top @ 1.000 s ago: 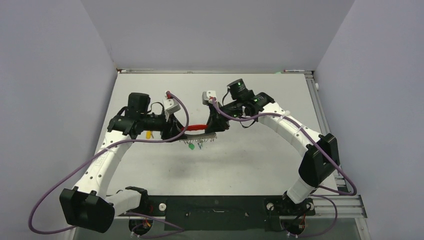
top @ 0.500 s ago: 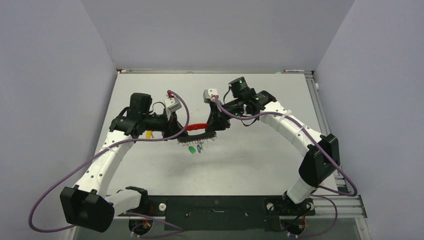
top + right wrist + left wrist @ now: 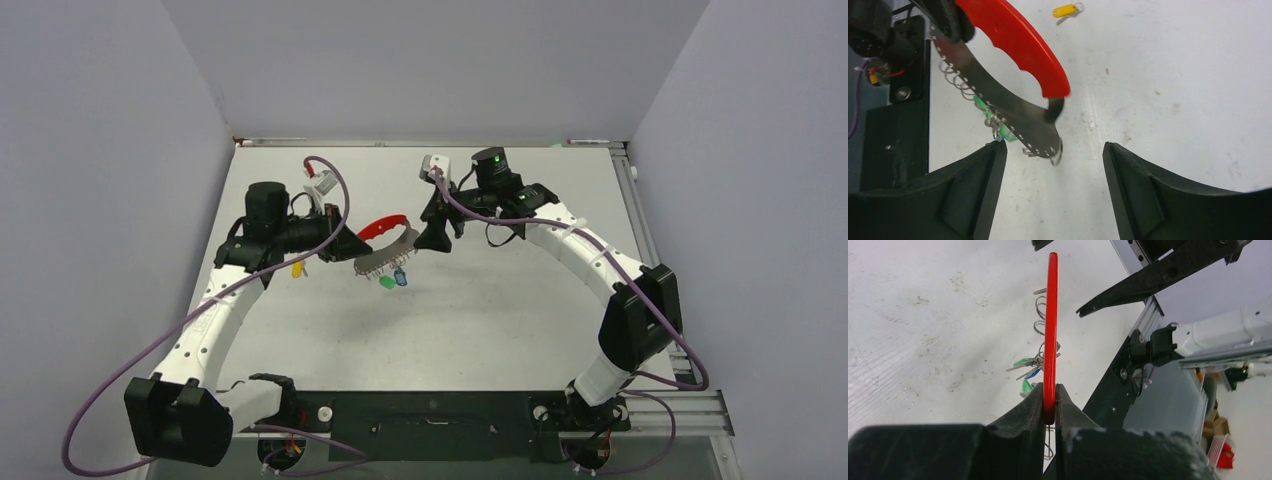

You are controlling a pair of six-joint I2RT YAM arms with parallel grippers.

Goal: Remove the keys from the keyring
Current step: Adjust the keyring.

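left wrist view: the left gripper (image 3: 1049, 407) is seen clamped on one end of the keyring (image 3: 1051, 315), with its red strap pinched edge-on between the fingers. the keyring is held up off the table (image 3: 480, 320), left of centre, and its free end is pointed right towards the right gripper (image 3: 1052, 148). the jaws of that gripper are held wide apart with nothing between them, just beyond the free end.

several risks are judged likely. the keyring is gripped at one end only and on a thin edge, so it could be twisted or dragged out of the grip by a hard tug. the keys (image 3: 1029, 365) are hung bunched beneath it, green and blue tags together, so two could be caught at once, or a wire loop could be caught instead of a key. the free end could also be knocked by the open jaws as they are brought in.

the pinch itself is shown only by the left wrist view. the broad face of the strap, the curved metal strip (image 3: 1003, 107) and its row of small loops are shown best by the right wrist view. a yellow-tagged key (image 3: 297, 268), lying loose on the table beside the left arm, is best placed from the top view.
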